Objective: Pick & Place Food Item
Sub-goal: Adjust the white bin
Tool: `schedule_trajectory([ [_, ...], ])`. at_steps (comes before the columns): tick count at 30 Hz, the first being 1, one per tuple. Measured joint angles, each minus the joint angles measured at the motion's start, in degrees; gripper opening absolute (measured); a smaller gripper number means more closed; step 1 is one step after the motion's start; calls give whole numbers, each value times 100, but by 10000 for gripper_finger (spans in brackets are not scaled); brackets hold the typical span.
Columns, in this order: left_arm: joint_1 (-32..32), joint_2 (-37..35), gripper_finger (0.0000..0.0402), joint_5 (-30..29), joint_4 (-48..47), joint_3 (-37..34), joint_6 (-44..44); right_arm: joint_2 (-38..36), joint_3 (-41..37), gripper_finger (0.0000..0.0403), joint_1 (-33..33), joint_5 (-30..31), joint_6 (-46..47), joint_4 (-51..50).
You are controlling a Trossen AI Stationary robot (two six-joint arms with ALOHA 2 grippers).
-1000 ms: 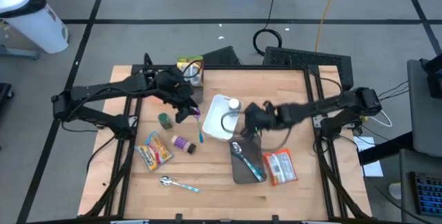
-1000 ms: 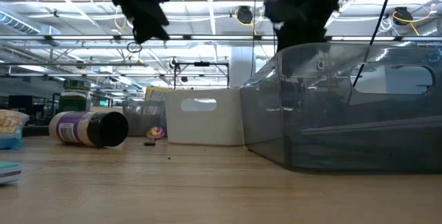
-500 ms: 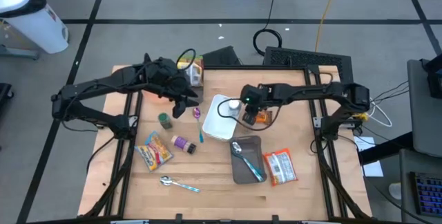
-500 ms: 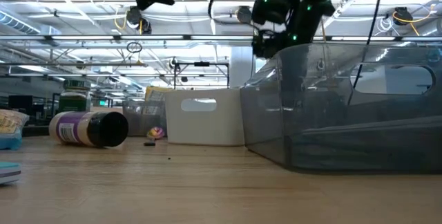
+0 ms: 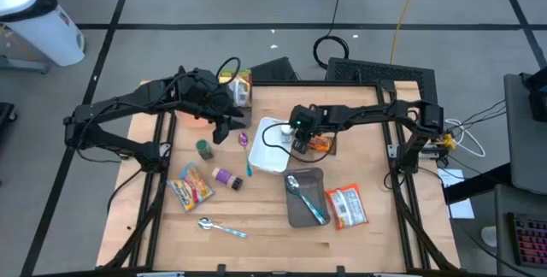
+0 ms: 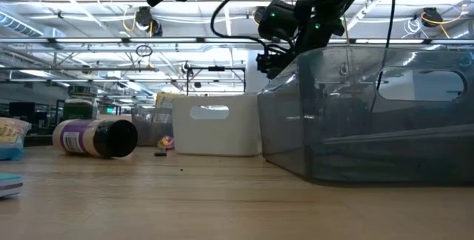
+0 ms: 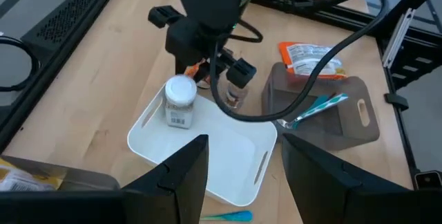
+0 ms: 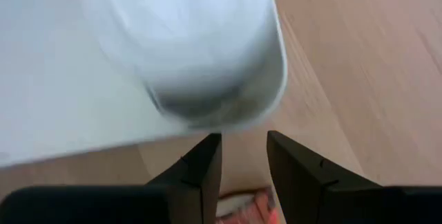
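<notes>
Right claw [image 5: 298, 133], empty and slightly parted, now over white tray [image 5: 263, 159] holding white-capped jar [image 7: 180, 101].

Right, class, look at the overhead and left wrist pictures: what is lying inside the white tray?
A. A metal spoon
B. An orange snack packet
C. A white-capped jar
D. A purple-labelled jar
C: the white-capped jar stands in a corner of the white tray, close beside the right tool; nothing else shows inside the tray.
</notes>
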Motion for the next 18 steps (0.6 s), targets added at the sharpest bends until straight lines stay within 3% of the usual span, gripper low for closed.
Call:
schedule_trajectory([
  [12, 7, -4, 189, -121, -23, 0, 113, -163, -4, 105, -200, 18, 136, -214],
  [18, 58, -410, 189, -158, -510, -2, 73, -804, -9, 105, -200, -9, 656, -149],
])
